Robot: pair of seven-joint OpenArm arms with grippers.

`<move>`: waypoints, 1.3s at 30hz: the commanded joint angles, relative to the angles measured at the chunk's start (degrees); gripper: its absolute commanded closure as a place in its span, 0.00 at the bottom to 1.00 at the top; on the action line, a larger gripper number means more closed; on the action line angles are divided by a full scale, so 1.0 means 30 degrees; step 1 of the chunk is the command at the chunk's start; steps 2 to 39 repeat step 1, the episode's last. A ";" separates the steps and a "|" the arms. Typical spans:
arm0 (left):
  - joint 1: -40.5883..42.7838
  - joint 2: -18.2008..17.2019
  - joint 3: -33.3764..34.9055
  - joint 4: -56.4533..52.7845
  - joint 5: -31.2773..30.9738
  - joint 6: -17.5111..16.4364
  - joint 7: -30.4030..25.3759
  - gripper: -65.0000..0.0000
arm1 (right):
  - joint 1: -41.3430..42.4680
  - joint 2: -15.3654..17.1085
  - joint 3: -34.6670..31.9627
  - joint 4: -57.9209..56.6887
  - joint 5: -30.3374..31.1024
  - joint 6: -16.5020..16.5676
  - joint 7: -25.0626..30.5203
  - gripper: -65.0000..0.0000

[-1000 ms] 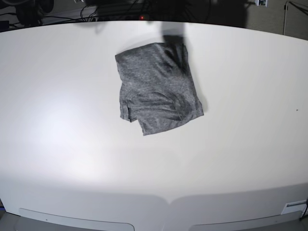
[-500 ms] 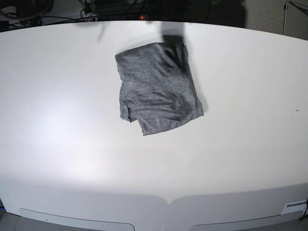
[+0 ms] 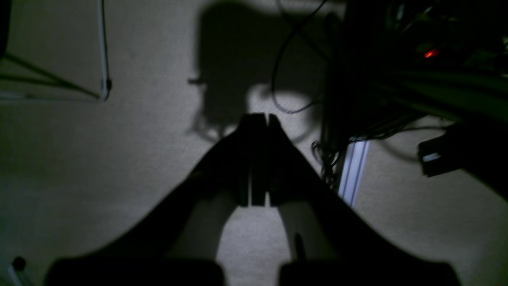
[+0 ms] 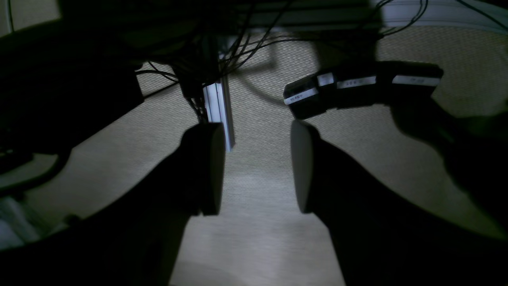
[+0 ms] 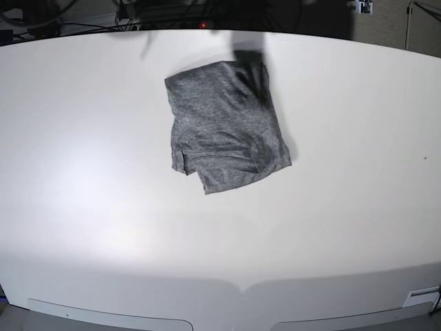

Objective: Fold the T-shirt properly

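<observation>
Both fingers of the left gripper (image 3: 260, 119) are pressed together with only a hairline slit between them and nothing caught there, seen from the left wrist as a dark wedge above beige carpet (image 3: 119, 159). Loose black cables (image 3: 285, 59) curl over that floor, and a small red light (image 3: 431, 53) glows in the dark clutter to the upper right. On the right gripper (image 4: 256, 167) the fingers (image 4: 208, 167) stand well apart, their pale rounded pads facing each other across an empty gap, with carpet showing between them. Beyond them in the right wrist view rise a pale metal rail (image 4: 220, 111) hung with wires and a black box (image 4: 357, 85) carrying white labels. Neither gripper appears over the table in the base view. The T-shirt (image 5: 224, 127) lies folded into a rough rectangle on the white table (image 5: 331, 227), toward the far edge and a little left of centre, slightly turned so that its near corner points toward the front. Its surface is mostly flat, with soft creases across the near half and a small flap jutting at the near left edge. A dark shadow falls over its far right corner.
</observation>
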 commanded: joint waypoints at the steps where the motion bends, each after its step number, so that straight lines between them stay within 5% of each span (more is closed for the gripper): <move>1: 0.0262 -0.0189 -0.0058 0.0124 -0.0022 -0.0015 -0.0087 1.00 | -0.0153 0.0262 0.0015 0.0022 0.0168 0.0160 0.0102 0.60; 39: 0.0262 -0.0189 -0.0058 0.0124 -0.0022 -0.0015 -0.0087 1.00 | -0.0153 0.0262 0.0015 0.0022 0.0168 0.0160 0.0102 0.60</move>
